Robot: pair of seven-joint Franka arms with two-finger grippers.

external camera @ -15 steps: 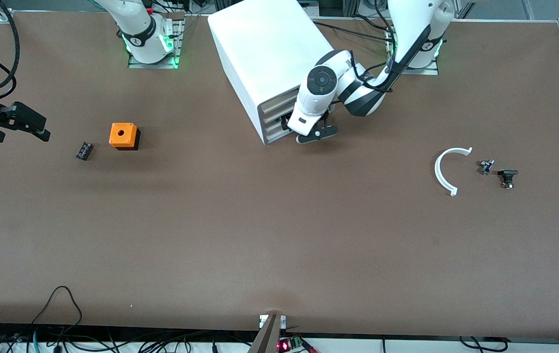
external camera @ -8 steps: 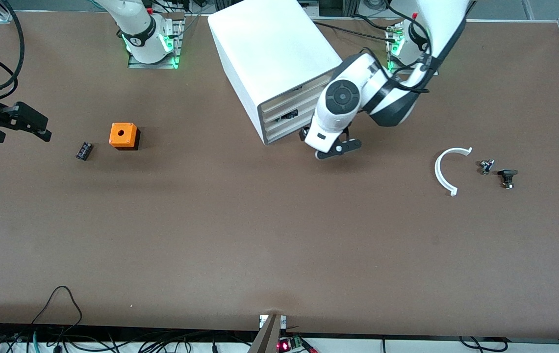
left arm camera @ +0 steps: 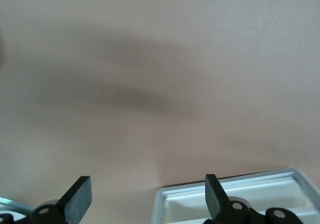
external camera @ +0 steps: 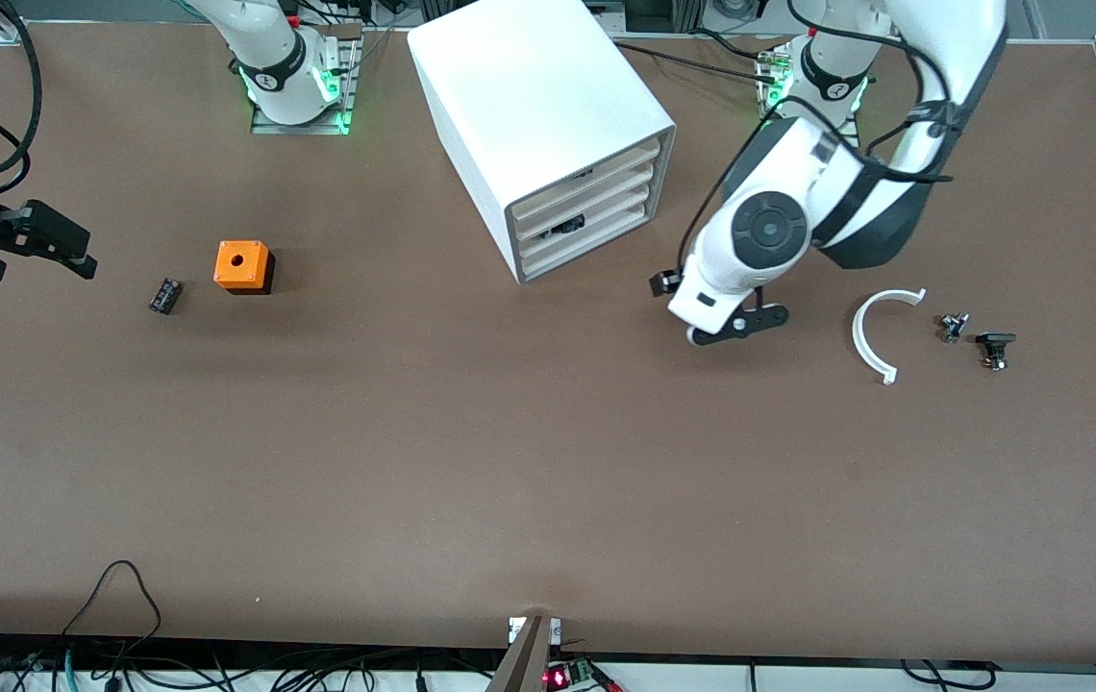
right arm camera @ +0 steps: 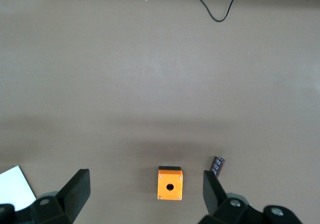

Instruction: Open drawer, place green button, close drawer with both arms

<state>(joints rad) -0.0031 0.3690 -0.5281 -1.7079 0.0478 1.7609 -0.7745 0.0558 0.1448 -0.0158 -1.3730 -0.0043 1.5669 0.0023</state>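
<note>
The white cabinet (external camera: 534, 106) stands at the table's middle, and its four cream drawers (external camera: 596, 207) look pushed in. A small dark thing (external camera: 565, 227) shows at the third drawer from the top; I cannot tell what it is. I cannot make out a green-capped button. My left gripper (external camera: 678, 293) is open and empty over bare table between the cabinet and a white arc. In the left wrist view (left arm camera: 148, 199) a cabinet corner (left arm camera: 235, 194) shows. My right gripper (external camera: 48, 240) waits open, high over the right arm's end, and is also in the right wrist view (right arm camera: 145, 196).
A white arc (external camera: 870, 336) lies toward the left arm's end, with a tiny dark and blue part (external camera: 954, 327) and a black part (external camera: 995, 348) beside it. An orange cube with a hole (external camera: 241, 265) (right arm camera: 170, 184) and a small black part (external camera: 164, 294) (right arm camera: 218, 165) lie toward the right arm's end.
My left gripper has drawn back from the drawer fronts and swung toward the white arc. The right arm has barely moved.
</note>
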